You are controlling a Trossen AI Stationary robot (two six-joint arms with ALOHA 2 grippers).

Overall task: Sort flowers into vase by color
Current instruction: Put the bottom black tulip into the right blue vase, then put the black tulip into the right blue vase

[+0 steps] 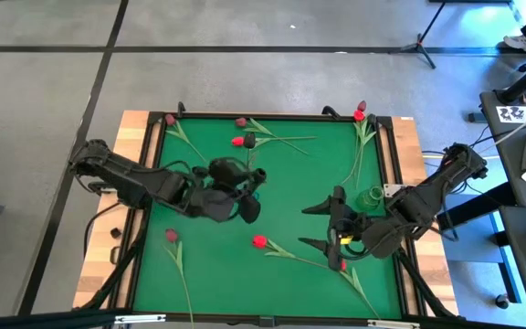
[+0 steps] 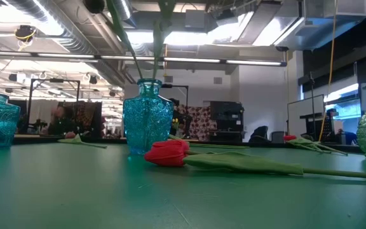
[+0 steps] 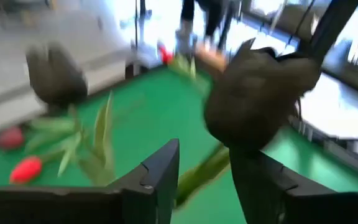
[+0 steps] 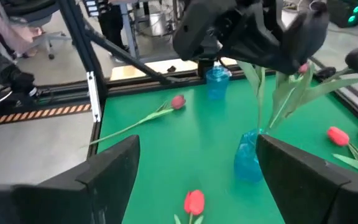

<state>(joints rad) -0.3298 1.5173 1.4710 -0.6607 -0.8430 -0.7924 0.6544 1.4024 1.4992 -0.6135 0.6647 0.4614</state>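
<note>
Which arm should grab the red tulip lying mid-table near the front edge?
Right, probably. The right gripper is open, empty and just beside the red tulip. The left gripper is over the blue vase, opening, the flower stem let go.

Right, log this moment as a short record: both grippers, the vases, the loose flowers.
left gripper: above the blue vase, mid-table
right gripper: open, empty, beside the green vase
blue vase: upright, green stems standing in it
green vase: upright, near the table's right edge
loose flowers: several lying on the green mat, among them a red tulip between the two grippers
</note>
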